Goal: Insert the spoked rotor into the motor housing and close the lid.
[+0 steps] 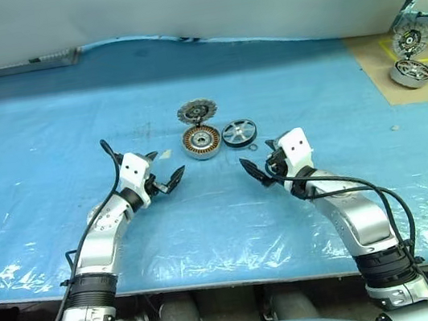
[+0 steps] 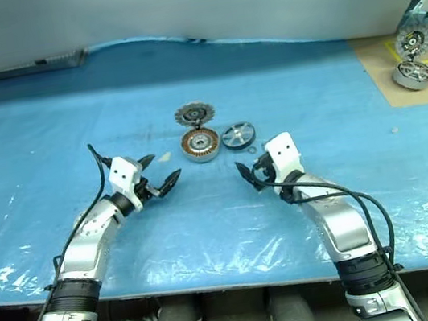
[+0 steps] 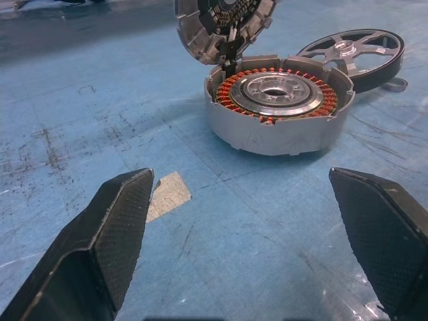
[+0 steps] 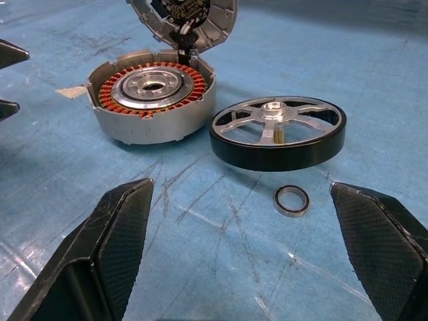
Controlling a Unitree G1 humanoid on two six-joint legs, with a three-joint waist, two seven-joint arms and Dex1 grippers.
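Observation:
The motor housing [image 1: 201,141] sits mid-table on the blue sheet, its copper windings [image 3: 275,93] exposed. Its lid [image 1: 195,113] stands hinged open at the far rim, inner face toward me. The spoked rotor [image 1: 239,133] lies just right of the housing, resting flat, with a dark outer band [image 4: 277,152]. My left gripper [image 1: 162,171] hovers open in front of the housing, to its left and apart from it. My right gripper [image 1: 259,162] stands open in front of the rotor, nothing between its fingers [image 4: 100,254].
A small metal washer ring [image 4: 291,200] lies on the sheet in front of the rotor. A scrap of tape [image 3: 167,194] is stuck to the sheet near the left gripper. A second opened motor [image 1: 412,72] sits at the far right on brown board.

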